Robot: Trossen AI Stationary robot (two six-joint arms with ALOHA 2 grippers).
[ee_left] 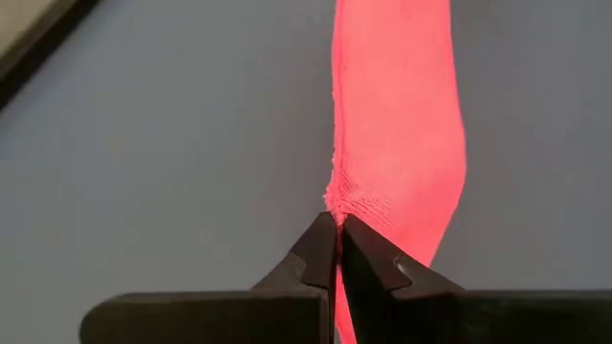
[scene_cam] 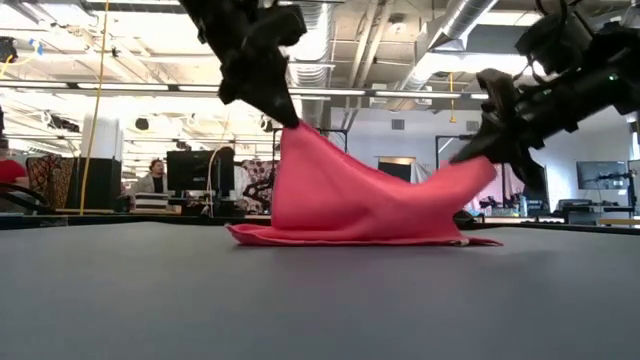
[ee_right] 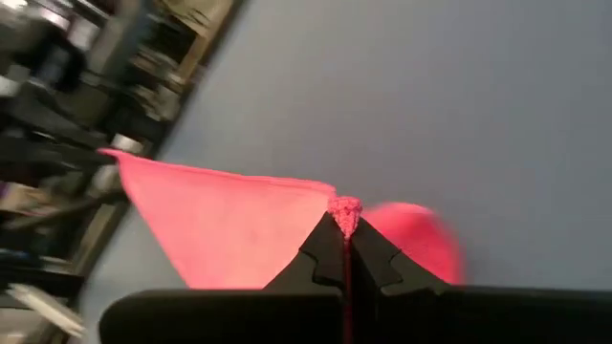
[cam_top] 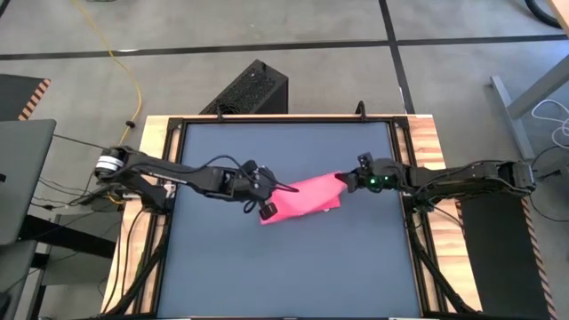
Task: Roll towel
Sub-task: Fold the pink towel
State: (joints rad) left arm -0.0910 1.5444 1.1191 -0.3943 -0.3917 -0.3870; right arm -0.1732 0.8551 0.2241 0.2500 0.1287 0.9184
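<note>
Left arm reaches in from the left edge of the tabletop [cam_top: 284, 267]. I see the left end effector [cam_top: 267, 188] clenched on one corner of the towel [cam_top: 302, 197]; in its wrist view the two fingers [ee_left: 316, 253] are pressed together with a pinch of pink cloth bunched between the tips and the rest of the cloth hanging away toward the grey surface.

The towel sits near the middle of the tabletop, slightly toward the far side. From table level, the towel [scene_cam: 350, 200] is lifted at both ends: the left-held corner is raised highest into a peak, the cloth sags in between, and its lower edge lies in a flat fold on the surface.

Right arm comes in from the right edge. The right end effector [cam_top: 345, 180] is clenched on the opposite corner of the towel; its wrist view shows the fingers [ee_right: 325, 253] closed on a small knot of pink fabric, with the towel [ee_right: 220, 220] spreading out behind.

Beyond the tabletop, the low view shows a person [scene_cam: 155, 178] seated at a monitor [scene_cam: 190, 170].
</note>
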